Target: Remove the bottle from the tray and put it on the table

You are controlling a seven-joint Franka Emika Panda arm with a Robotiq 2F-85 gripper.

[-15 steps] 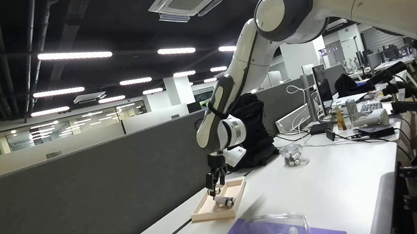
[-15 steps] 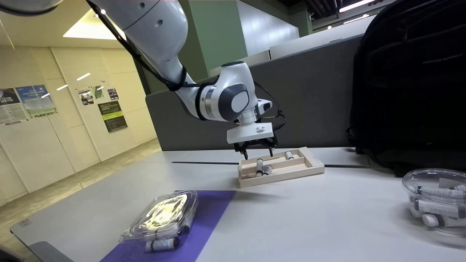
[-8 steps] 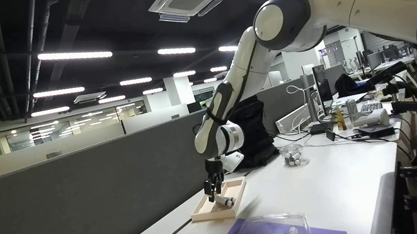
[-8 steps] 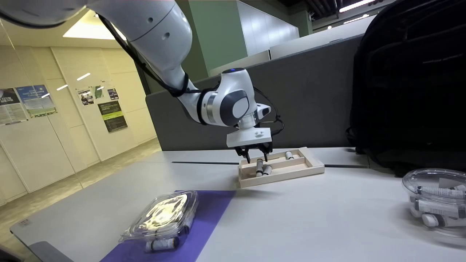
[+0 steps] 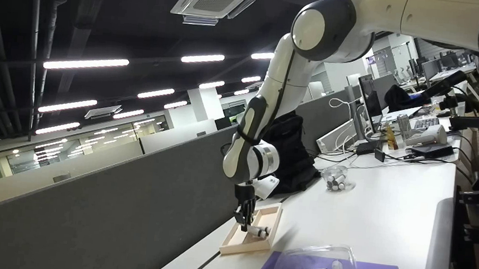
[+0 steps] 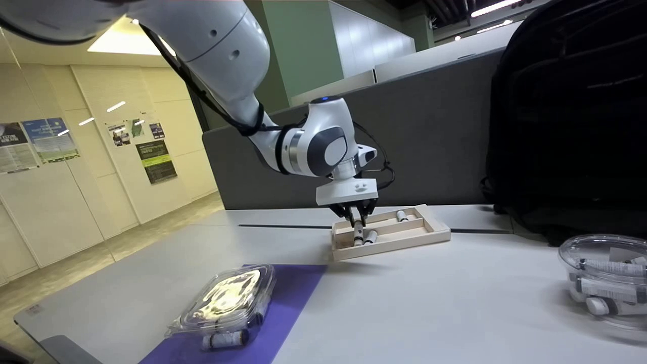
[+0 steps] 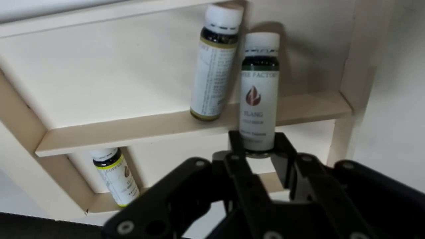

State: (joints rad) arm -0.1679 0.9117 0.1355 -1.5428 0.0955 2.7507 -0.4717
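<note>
A white-capped bottle with a flame on its label (image 7: 259,106) leans over the divider of the tan tray (image 6: 404,243). My gripper (image 7: 256,143) is shut on its lower end, with a black finger (image 7: 235,141) at either side. In both exterior views the gripper (image 6: 358,224) reaches down over the near-left part of the tray, its fingertips at this bottle (image 6: 358,235). Close beside it rests another bottle (image 7: 214,79), and a third bottle (image 7: 120,181) lies in the far compartment. The white table (image 6: 414,303) carries the tray.
A clear lidded box (image 6: 227,303) with bottles sits on a purple mat (image 6: 298,296). A round clear tub (image 6: 606,283) holds more bottles. A black backpack (image 6: 571,131) and the grey partition (image 6: 429,151) stand behind the tray.
The gripper has come down to the tray, and its fingers have moved from wide apart to close around the bottle's end. The bottle has shifted very slightly.
</note>
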